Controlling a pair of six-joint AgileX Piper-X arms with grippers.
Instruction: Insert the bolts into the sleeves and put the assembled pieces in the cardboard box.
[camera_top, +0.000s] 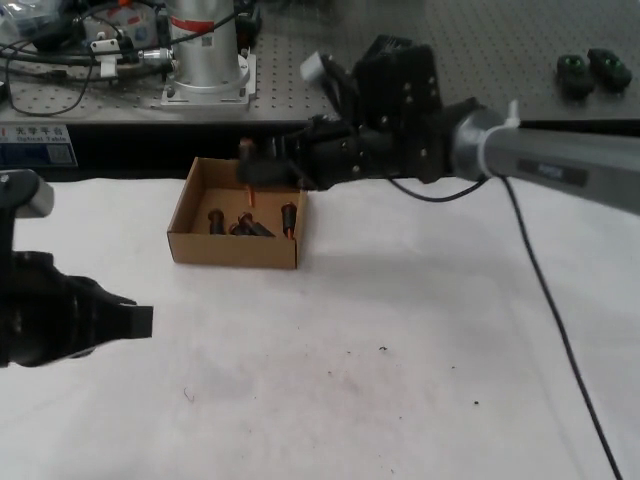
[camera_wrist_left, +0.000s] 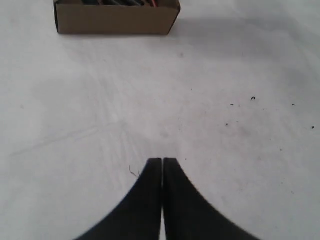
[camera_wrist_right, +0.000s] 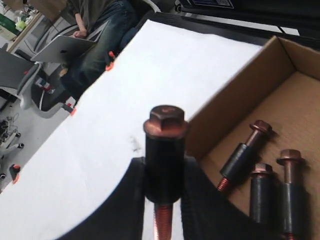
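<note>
Copper bolt (camera_wrist_right: 165, 119) in black sleeve (camera_wrist_right: 164, 167), upright, clamped in right gripper (camera_wrist_right: 164, 175) over cardboard box (camera_top: 235, 252), upper centre; I'd release there; left gripper (camera_wrist_left: 162, 167) jaws together, lower left.

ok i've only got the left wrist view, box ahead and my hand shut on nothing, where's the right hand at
observer: the right hand is by the far side of the cardboard box, shut on an assembled piece.
operator: bolt all the way in
observer: looks so, the bolt head sits on top of the sleeve and the threaded end pokes out below.
operator: anything in the box
observer: yes, at least three finished pieces lie on its floor.
</note>
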